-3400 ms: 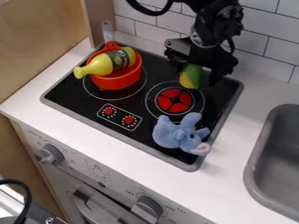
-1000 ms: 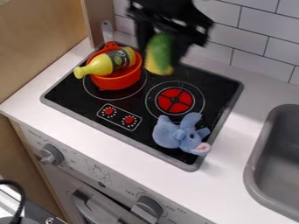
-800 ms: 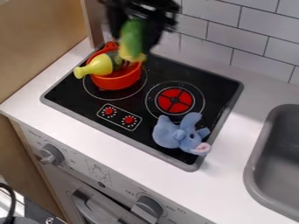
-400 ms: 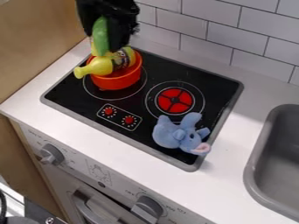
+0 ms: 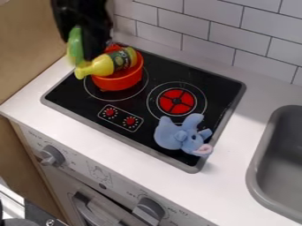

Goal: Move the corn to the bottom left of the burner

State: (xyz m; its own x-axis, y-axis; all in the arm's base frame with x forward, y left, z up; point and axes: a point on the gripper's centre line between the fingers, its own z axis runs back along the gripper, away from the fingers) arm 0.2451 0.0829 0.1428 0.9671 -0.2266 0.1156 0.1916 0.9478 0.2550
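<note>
At the upper left, the black gripper [image 5: 81, 46] is shut on the green and yellow corn [image 5: 75, 46], holding it in the air beside the bottle's neck, near the stove's left corner. The corn's lower end is partly hidden behind the bottle. Below and to the right lies the black stovetop burner [image 5: 77, 97], with its grey rim and a red ring plate [image 5: 176, 101] at right.
An orange-red pot [image 5: 119, 82] with a yellow bottle [image 5: 99, 68] across it sits on the left ring. A blue plush elephant [image 5: 182, 134] lies at the stove's lower right. A wooden panel [image 5: 36, 39] stands at left, and a grey sink [image 5: 277, 159] at right.
The gripper has carried the corn from the back right of the stove, over the pot, to the upper left. The bottle, pot and elephant have kept their places.
</note>
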